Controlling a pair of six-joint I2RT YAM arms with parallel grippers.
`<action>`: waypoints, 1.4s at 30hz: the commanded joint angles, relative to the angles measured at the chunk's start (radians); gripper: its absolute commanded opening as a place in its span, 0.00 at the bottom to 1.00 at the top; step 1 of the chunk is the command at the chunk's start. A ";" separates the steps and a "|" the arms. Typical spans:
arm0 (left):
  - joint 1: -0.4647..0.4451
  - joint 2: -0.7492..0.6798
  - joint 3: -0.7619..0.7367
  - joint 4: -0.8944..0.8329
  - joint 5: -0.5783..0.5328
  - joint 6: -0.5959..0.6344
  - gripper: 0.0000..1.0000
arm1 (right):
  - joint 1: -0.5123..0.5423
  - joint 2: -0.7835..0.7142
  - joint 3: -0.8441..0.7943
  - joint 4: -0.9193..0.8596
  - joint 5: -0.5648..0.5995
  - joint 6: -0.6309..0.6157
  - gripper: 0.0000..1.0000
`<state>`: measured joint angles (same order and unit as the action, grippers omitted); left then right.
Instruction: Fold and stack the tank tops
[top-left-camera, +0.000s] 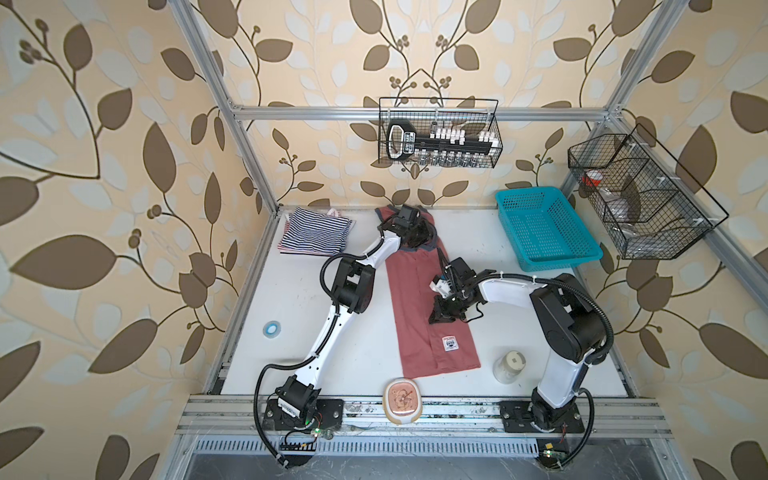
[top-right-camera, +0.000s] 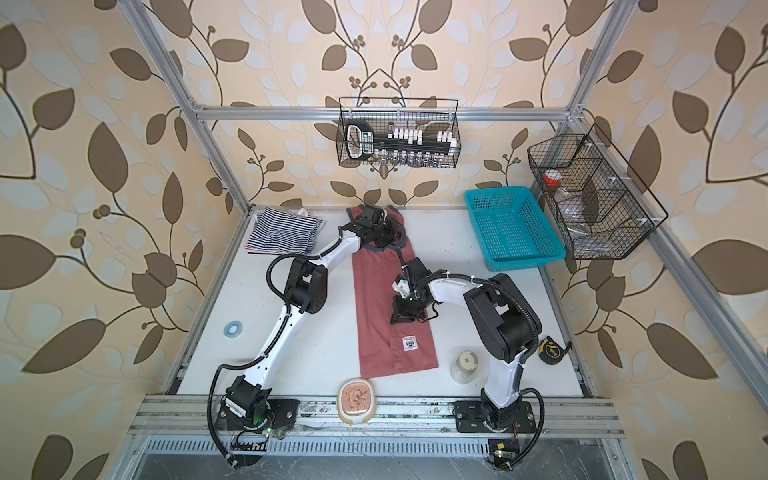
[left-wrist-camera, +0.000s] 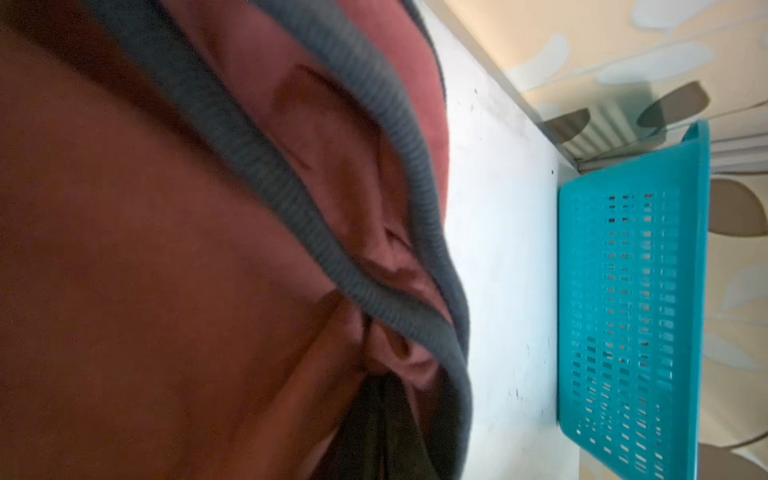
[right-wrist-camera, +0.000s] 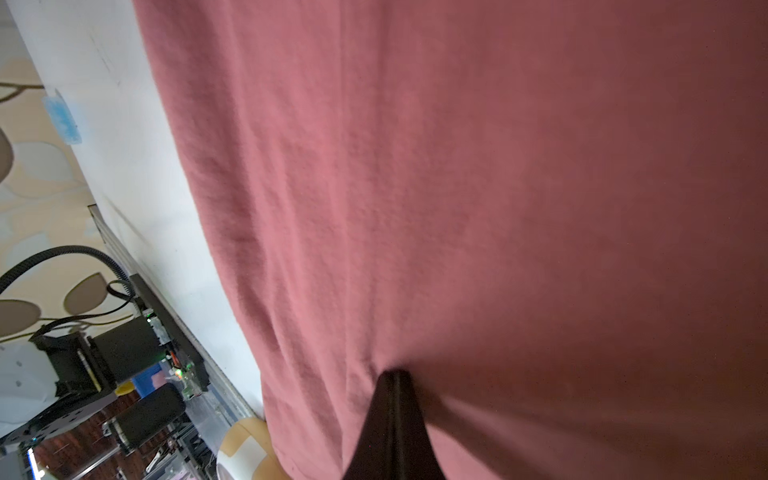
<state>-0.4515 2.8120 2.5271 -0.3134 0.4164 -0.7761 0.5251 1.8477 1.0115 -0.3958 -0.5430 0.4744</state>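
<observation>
Pinching dusty red tank top (top-left-camera: 419, 332) beside teal basket (top-left-camera: 544, 232).
My left gripper (top-left-camera: 417, 236), arm outstretched, clamps its neckline; right gripper (top-left-camera: 440, 316), elbow folded, nips the midsection.

I see a teal basket (top-left-camera: 548, 235) at the worktop's far right corner; a blue tape roll (top-left-camera: 272, 329) near its left edge; a white jar (top-left-camera: 509, 365) toward the near right corner; a beige lidded box (top-left-camera: 402, 400) at the near edge; a tape measure (top-right-camera: 555, 351) by the right edge.
</observation>
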 joint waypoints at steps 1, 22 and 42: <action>-0.012 -0.015 0.004 -0.070 0.029 0.073 0.10 | 0.052 0.047 -0.038 -0.007 -0.020 0.061 0.03; 0.075 -0.429 -0.122 -0.174 -0.221 0.137 0.40 | -0.141 -0.300 0.067 -0.038 0.120 0.087 0.12; -0.107 -0.804 -0.805 -0.514 -0.147 0.359 0.00 | -0.334 0.412 0.895 -0.177 0.222 -0.104 0.38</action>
<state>-0.5308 2.0342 1.7412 -0.7635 0.2504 -0.4740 0.2028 2.2185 1.8515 -0.5365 -0.3389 0.4057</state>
